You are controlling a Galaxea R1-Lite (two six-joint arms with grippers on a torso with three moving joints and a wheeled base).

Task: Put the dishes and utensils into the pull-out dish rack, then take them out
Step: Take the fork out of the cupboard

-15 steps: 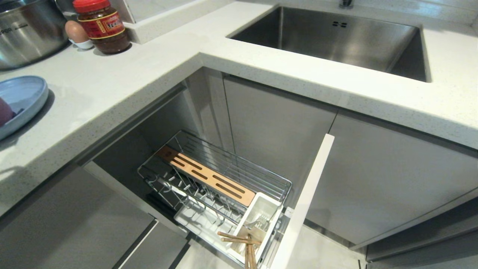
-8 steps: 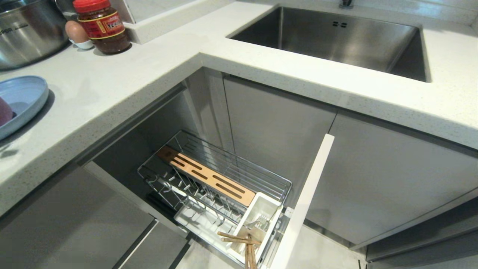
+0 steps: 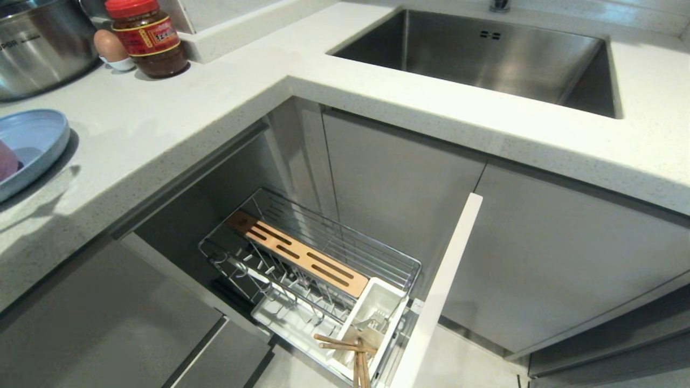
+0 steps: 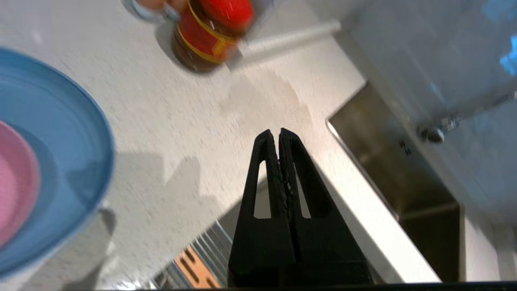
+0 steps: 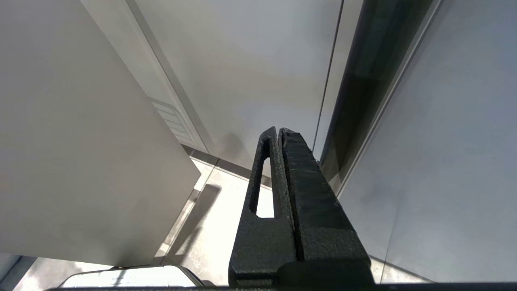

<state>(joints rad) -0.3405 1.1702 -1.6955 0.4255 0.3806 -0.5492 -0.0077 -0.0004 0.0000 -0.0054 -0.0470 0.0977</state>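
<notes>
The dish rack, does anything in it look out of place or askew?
Yes. In the pull-out dish rack, the chopsticks are not standing in the white utensil cup: they lie crossed over its front edge, ends poking out. The fork sits inside the cup. Nothing looks spilled or damaged.

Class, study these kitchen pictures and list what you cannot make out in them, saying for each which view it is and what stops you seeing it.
- Pink bowl: head view, cut off by the picture's edge; only a sliver shows on the blue plate.
- Fork: head view, handle hidden inside the white utensil cup.
- Jar: left wrist view, label blurred, unreadable.
- Left gripper and right gripper: neither appears in the head view.
</notes>
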